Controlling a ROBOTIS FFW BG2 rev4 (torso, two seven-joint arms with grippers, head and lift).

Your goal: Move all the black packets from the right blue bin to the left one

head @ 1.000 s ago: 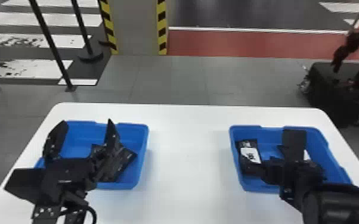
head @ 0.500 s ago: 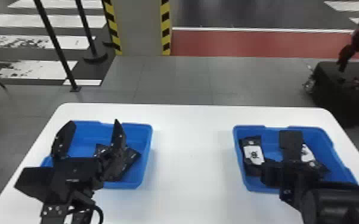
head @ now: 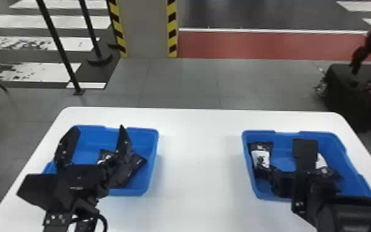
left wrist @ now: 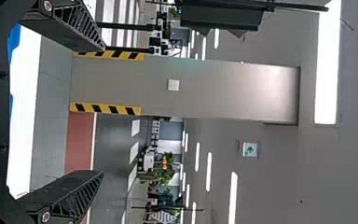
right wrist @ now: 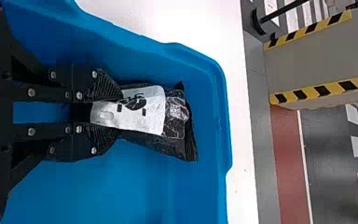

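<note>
right claw [head: 266, 170]: clamped on black packet [head: 261, 158], right bin [head: 286, 134] | right arm [head: 305, 154] partly hides second packet [head: 331, 173] | left claw [head: 99, 127]: spread, partly hiding left bin [head: 146, 130] | far: pillar [head: 146, 27]

1. The left gripper [head: 98, 128], matte black, has tapered fingers [left wrist: 63, 189] with slanted ribs down their sides and round silver screws [left wrist: 46, 216] at the base.
2. A curved black cable [head: 104, 220] runs beside the left wrist [head: 57, 217], dotted with bright fasteners.
3. The right gripper [head: 262, 171], also black, bears ridged fingertips [right wrist: 108, 88] and silver screw heads [right wrist: 31, 92].
4. Smooth, rounded black casing [head: 357, 216] covers the right arm.
</note>
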